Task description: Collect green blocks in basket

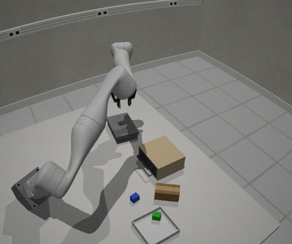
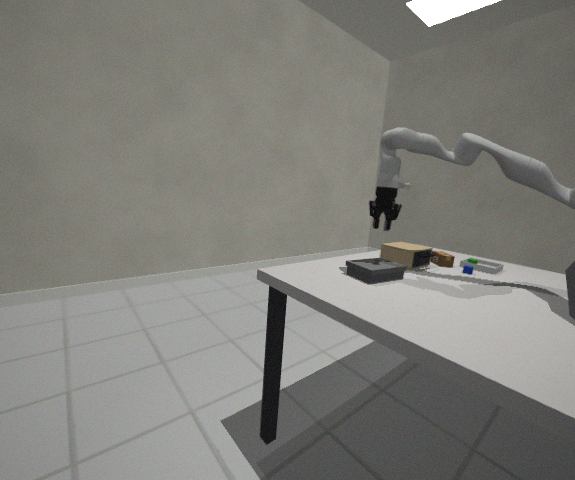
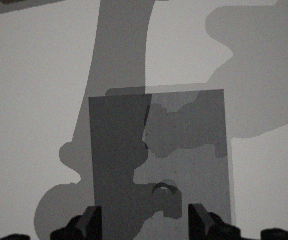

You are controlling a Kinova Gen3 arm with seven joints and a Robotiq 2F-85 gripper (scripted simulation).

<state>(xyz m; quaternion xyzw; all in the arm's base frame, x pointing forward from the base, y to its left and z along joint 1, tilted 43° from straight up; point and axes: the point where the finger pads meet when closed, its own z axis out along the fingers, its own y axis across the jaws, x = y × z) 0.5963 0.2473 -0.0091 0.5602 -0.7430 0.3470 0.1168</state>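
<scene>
My gripper (image 1: pixel 123 103) (image 2: pixel 384 222) (image 3: pixel 145 222) is open and empty. It hangs well above the dark grey metal box (image 1: pixel 122 128) (image 2: pixel 375 269) (image 3: pixel 184 145), whose lid is on, with the small knob (image 3: pixel 164 189) just ahead of my fingertips. A green block (image 1: pixel 156 215) (image 2: pixel 472 261) lies inside the flat grey basket (image 1: pixel 170 218) (image 2: pixel 491 267) at the table's near edge. The light wooden cabinet (image 1: pixel 164 153) (image 2: pixel 403 252) stands between the box and the basket, and its dark drawer front (image 1: pixel 146 161) seems to stick out a little. No other green block shows.
A blue block (image 1: pixel 134 197) (image 2: pixel 467 269) lies on the table left of the basket. A brown cardboard box (image 1: pixel 167 191) (image 2: pixel 443 258) sits between the cabinet and the basket. The arm's base (image 1: pixel 25 192) is at the table's left. The table edge runs close behind the metal box.
</scene>
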